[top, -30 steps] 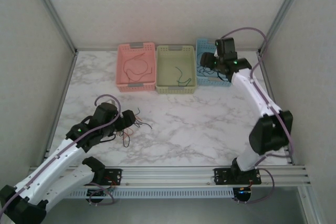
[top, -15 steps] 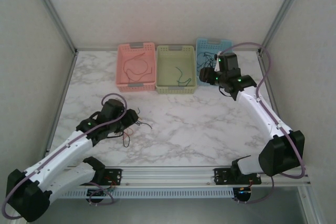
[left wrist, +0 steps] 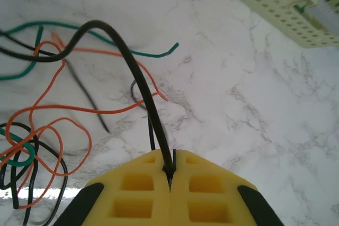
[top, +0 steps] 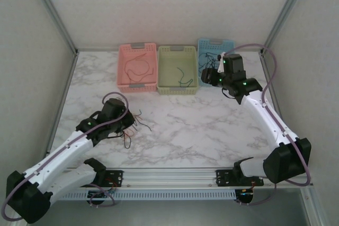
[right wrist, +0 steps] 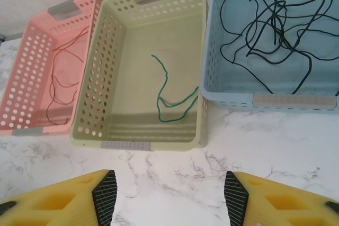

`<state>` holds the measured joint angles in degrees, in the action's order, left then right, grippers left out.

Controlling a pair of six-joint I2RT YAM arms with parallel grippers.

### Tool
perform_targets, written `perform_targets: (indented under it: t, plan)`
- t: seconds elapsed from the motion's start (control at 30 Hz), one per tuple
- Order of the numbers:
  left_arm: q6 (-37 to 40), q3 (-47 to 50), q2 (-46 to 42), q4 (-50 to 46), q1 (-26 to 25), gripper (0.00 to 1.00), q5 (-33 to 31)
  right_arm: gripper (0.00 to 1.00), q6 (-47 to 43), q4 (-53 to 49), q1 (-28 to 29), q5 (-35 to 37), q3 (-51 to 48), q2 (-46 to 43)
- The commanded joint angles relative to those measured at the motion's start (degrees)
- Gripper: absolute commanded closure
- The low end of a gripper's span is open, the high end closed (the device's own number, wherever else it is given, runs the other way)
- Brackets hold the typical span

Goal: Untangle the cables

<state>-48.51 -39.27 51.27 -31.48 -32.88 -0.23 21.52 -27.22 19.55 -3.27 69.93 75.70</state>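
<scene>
Left hand (left wrist: pixel 170 170) pinched shut on a black cable (left wrist: pixel 135 72), open marble counter (left wrist: pixel 254 109) to its right; right hand (right wrist: pixel 169 194) gaped empty before the baskets (right wrist: pixel 151 145).

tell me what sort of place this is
Probably a lab robot bench: left arm and right arm bolted to a walled-in marble-look table, with pink basket, green basket and blue basket holding wires.
</scene>
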Motion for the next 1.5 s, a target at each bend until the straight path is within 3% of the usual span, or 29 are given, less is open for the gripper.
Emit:
perform_targets:
  t: [0.0,0.2,0.37,0.53,0.73,1.03,1.27,1.47]
  plan:
    - [5.75,-6.06,-3.85,-4.43,0.53,1.0,-3.28,0.42,1.13,3.12,0.44,-1.26,-3.68,-4.49]
    - [16.47,-21.0,-2.93,-13.02,0.54,1.0,5.66,0.43,1.9,13.94,1.55,-14.24,-11.82,-9.99]
    - [18.95,-27.65,-4.28,-16.47,0.5,1.0,9.15,0.43,0.21,17.47,6.32,-19.56,-14.57,-10.94]
    - [18.89,-32.38,-4.83,-17.74,0.52,1.0,10.85,0.46,-2.07,20.75,12.91,-21.7,-16.9,-8.01]
    - [19.74,-39.99,-6.58,-22.99,0.53,1.0,5.57,0.48,-4.11,26.69,22.08,-23.74,-17.8,-0.23]
    - [18.99,-43.7,-9.71,-28.1,0.52,1.0,2.6,0.5,-14.14,20.48,36.61,-19.18,-3.45,19.09]
    - [18.86,-44.69,-12.4,-29.87,0.54,1.0,2.63,0.41,-22.05,15.61,40.12,-15.79,8.46,32.5]
    - [19.43,-44.29,-13.85,-31.23,0.53,1.0,2.43,0.4,-24.73,12.56,41.18,-14.22,18.1,40.69]
